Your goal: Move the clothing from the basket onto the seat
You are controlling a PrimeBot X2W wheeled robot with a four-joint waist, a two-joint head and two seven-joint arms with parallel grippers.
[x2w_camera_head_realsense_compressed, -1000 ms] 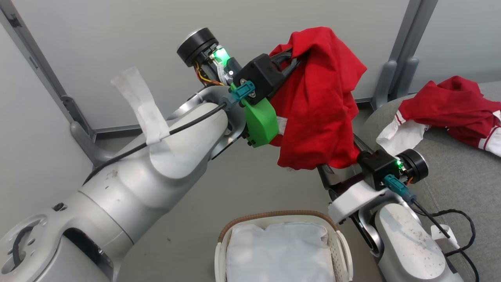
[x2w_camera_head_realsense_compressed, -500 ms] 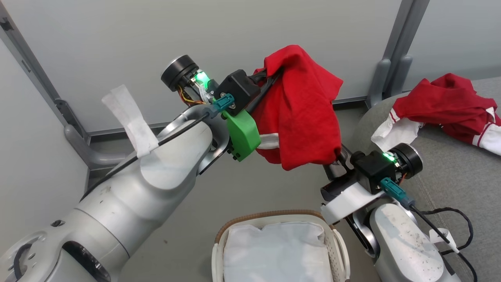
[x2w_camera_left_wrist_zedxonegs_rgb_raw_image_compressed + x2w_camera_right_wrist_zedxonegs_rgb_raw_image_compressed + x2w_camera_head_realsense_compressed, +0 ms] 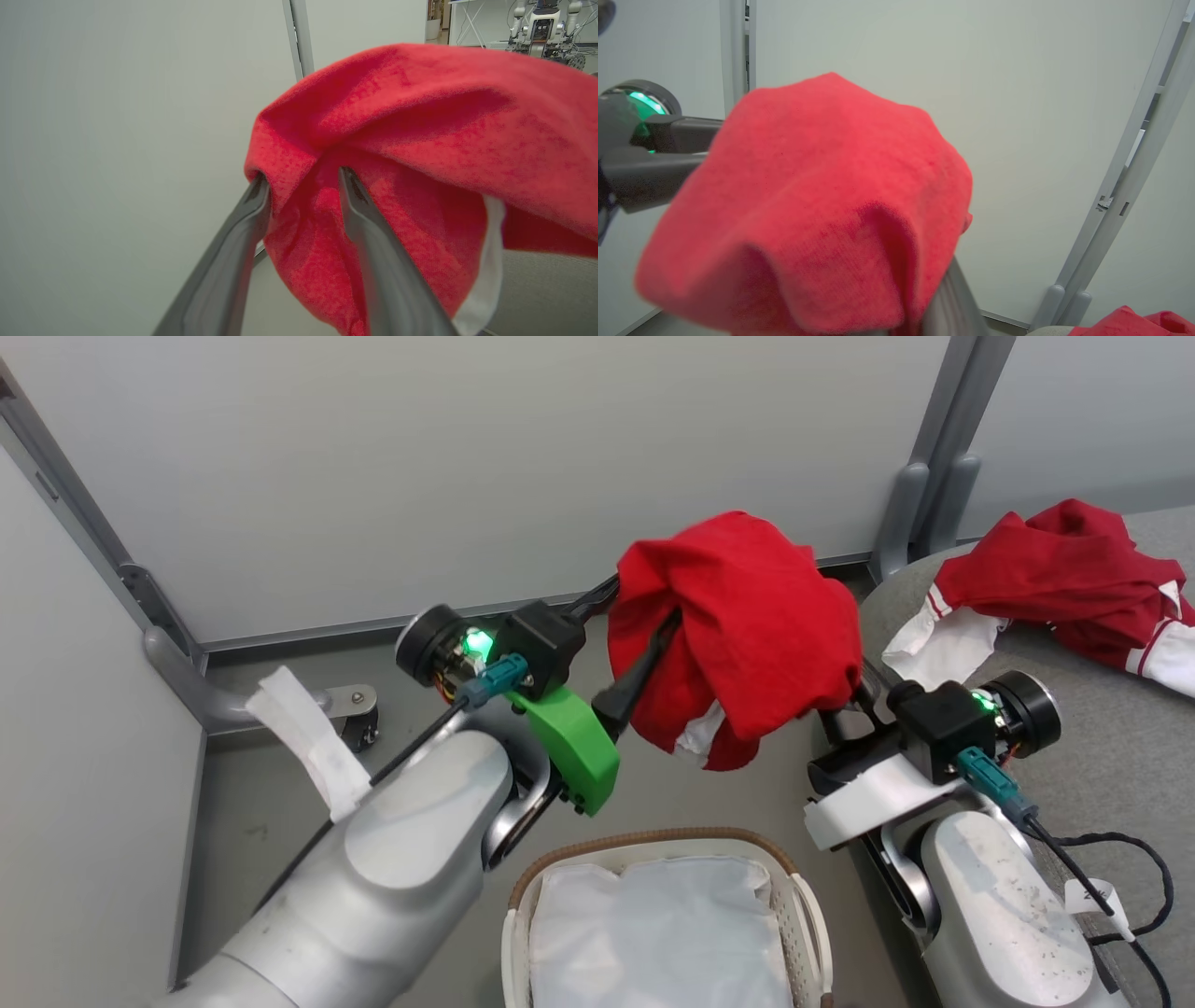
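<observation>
Seen from the head camera, a crumpled red garment [image 3: 747, 625] hangs in the air at the centre of the frame, strung between two robot arms that reach in from the lower left and lower right. The left gripper [image 3: 302, 177] stands released: in its own wrist view the two dark fingers are spread apart, with red cloth draped over their tips and sagging between them, a white panel showing at the lower right. The cloth rests on those fingers and is not pinched by them. The right gripper [image 3: 851, 695] sits at the garment's right edge, its fingers buried in the folds – it is clenched, and the fabric bunched around it suggests it is gripping the garment. This looks like a handover, since the right arm is the one nearer the seat [image 3: 1102, 756], the grey upholstered surface filling the right side of the frame. A second red garment with white, striped trim [image 3: 1055, 588] already lies on that seat at the upper right. The basket [image 3: 653, 835], white with a brown woven rim, sits at the bottom centre, directly below the hanging garment; inside it I see the white liner [image 3: 653, 933] and no red cloth. Holding the garment high keeps it clear of the basket rim. The likely risk is that the draped cloth catches on the left fingers as the arms part.
</observation>
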